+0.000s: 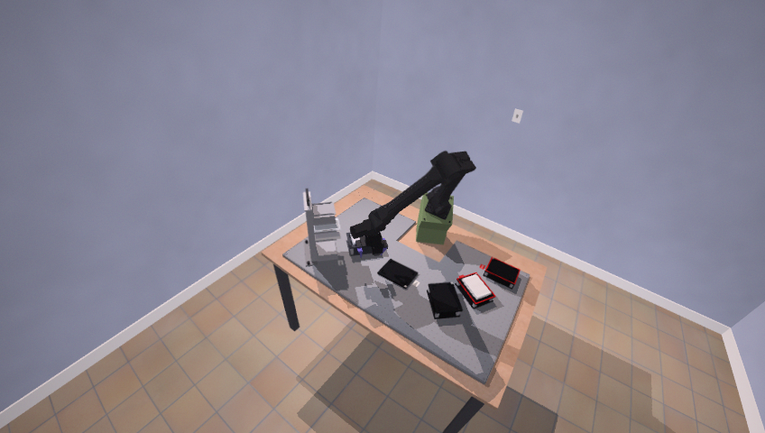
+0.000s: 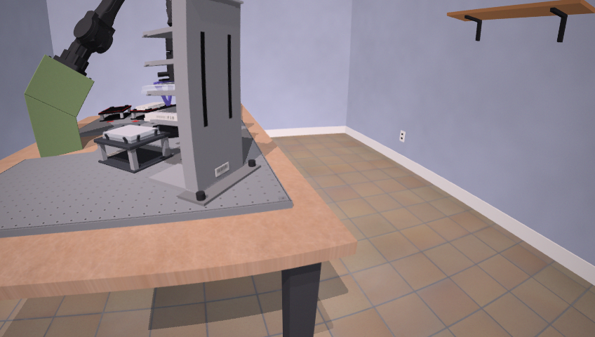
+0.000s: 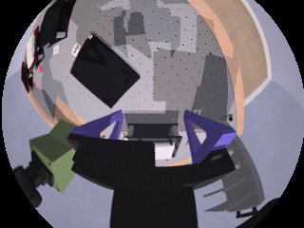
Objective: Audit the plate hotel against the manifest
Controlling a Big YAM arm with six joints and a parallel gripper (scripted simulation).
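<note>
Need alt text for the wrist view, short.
Fisheye view down past the open pincer, whose two purple fingers stand wide apart with nothing between them, in front of a dark raised nest. Beyond lie the grey perforated deck plate on the tan wooden table, a flat black rectangular nest, and the green arm pedestal at lower left.

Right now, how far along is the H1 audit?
Done, by the look of it: one white plate sits in a red-edged quarantine nest. In hand: nothing; the open hand hangs off to the side of the white plate on the raised dark nest beside the grey plate hotel. Left: that plate, and checking the hotel's slots.
</note>
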